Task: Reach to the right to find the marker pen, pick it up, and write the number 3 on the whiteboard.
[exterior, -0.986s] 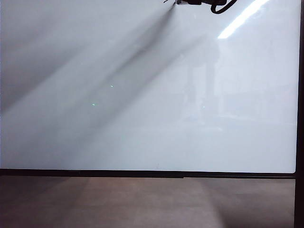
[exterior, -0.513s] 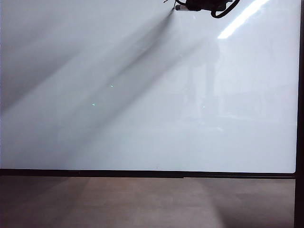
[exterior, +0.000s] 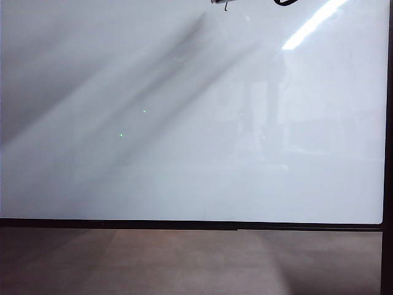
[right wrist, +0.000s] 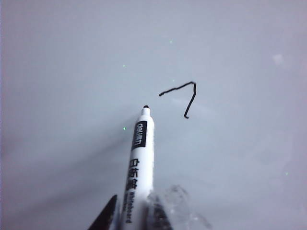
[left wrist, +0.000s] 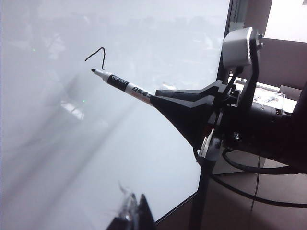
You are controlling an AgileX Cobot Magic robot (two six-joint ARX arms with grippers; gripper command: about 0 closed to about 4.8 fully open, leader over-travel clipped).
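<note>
Right wrist view: right pincer (right wrist: 132, 215) clenched around marker pen (right wrist: 139, 163); left pincer's state unclear.

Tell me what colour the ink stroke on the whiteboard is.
Black: the partial number 3 is a thin black line on the white whiteboard, clearest in the right wrist view.
</note>
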